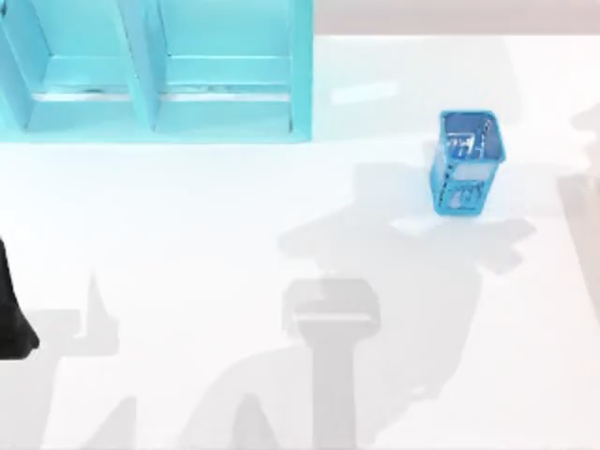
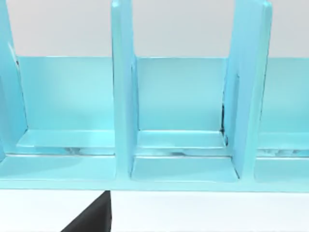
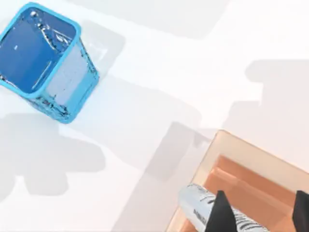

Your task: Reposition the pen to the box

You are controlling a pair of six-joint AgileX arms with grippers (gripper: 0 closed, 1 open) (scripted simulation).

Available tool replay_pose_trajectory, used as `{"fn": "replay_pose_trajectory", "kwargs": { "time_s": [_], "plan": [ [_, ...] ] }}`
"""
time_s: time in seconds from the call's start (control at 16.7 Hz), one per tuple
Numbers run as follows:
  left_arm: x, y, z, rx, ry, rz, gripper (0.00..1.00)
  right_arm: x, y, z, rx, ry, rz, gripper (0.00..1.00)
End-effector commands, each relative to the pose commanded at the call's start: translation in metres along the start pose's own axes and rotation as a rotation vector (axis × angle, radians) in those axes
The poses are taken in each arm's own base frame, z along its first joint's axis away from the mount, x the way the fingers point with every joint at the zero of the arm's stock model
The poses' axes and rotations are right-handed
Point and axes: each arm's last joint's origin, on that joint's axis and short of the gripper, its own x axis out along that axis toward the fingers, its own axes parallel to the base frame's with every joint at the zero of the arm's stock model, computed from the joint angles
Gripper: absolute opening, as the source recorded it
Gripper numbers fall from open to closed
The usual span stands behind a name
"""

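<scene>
Right gripper hangs over the orange box with its two dark fingers parted around the silvery-grey pen; whether the pads actually press on the barrel I cannot tell. The pen lies tilted across the box's near corner, its cap end hidden. Blue mesh cup stands upright on the white table toward the right side, well apart from the box in the right wrist view. Left arm sits parked at the table's left edge facing the light-blue divider rack.
</scene>
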Motion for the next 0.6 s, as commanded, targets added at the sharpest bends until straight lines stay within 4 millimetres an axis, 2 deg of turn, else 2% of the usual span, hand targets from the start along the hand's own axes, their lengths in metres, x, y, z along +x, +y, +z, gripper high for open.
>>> {"fn": "replay_pose_trajectory", "kwargs": {
  "time_s": [0.18, 0.3, 0.42, 0.6],
  "plan": [
    [0.000, 0.000, 0.000, 0.000, 0.000, 0.000, 1.00, -0.046, 0.021, -0.028, 0.059, 0.136, -0.169, 0.00],
    [0.000, 0.000, 0.000, 0.000, 0.000, 0.000, 1.00, -0.063, 0.032, -0.044, 0.096, 0.205, -0.227, 0.00],
    [0.000, 0.000, 0.000, 0.000, 0.000, 0.000, 1.00, -0.071, 0.037, -0.052, 0.116, 0.238, -0.250, 0.00],
    [0.000, 0.000, 0.000, 0.000, 0.000, 0.000, 1.00, -0.071, 0.037, -0.052, 0.117, 0.240, -0.251, 0.00]
  ]
}}
